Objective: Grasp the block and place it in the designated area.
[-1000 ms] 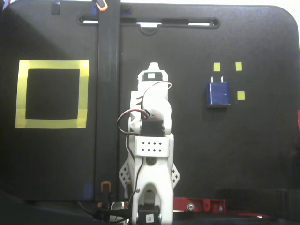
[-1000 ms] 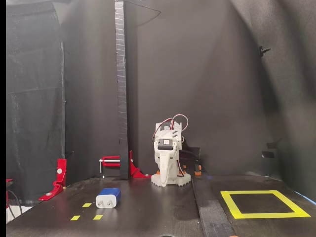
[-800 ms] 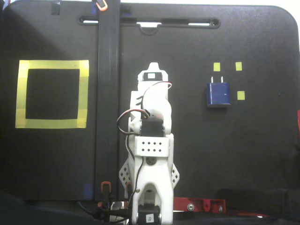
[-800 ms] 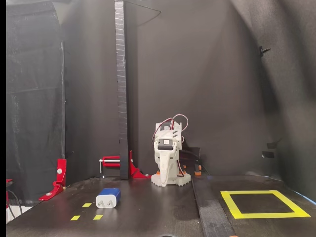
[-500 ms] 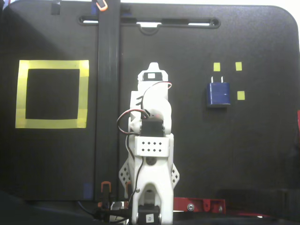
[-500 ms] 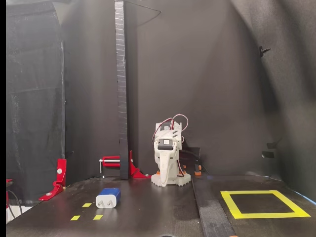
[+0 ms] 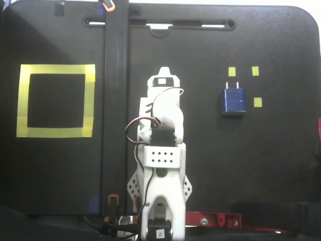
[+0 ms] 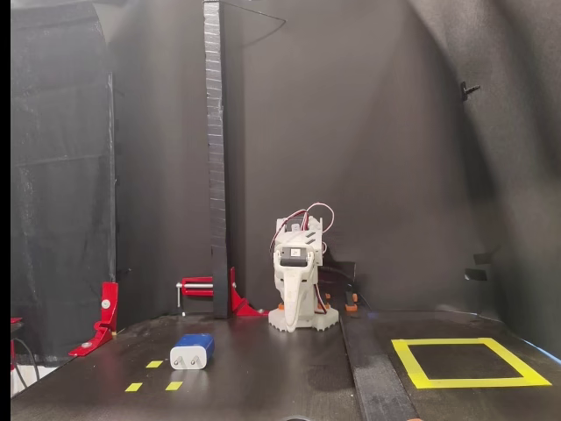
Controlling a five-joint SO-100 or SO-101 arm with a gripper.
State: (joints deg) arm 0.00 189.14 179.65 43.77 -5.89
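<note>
A white robot arm sits folded at the middle of a black table, its gripper (image 7: pixel 162 75) tucked in; the jaws are pressed together, empty. The block (image 7: pixel 234 100), dark blue with two metal prongs, lies flat among small yellow markers (image 7: pixel 255 71), well apart from the designated area (image 7: pixel 20 100), a yellow tape square. It looks rigid, light and smooth, best pinched across its long sides. Only the low fixed view shows its white prong end (image 8: pixel 188 356)
</note>
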